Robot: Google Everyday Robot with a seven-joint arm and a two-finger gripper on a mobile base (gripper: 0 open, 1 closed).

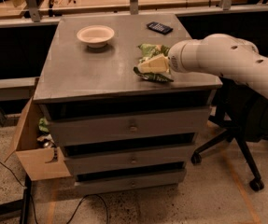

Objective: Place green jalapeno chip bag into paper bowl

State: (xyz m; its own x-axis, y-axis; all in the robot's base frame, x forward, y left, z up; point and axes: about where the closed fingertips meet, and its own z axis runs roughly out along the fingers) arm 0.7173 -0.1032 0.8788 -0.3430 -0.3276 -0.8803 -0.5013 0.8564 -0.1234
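Observation:
The green jalapeno chip bag [149,50] lies crumpled on the grey cabinet top [91,69], right of centre near the front edge. My gripper [152,65] reaches in from the right on a thick white arm and sits low over the bag's middle, hiding part of it. Green edges of the bag show above and below the gripper. The paper bowl [95,34] stands empty and upright at the back left of the top, well apart from the bag and gripper.
A small black keypad device [159,28] lies at the back right of the top. The cabinet has several drawers. An open cardboard box [33,148] stands at its left, an office chair base [238,143] at its right. A wooden bench runs behind.

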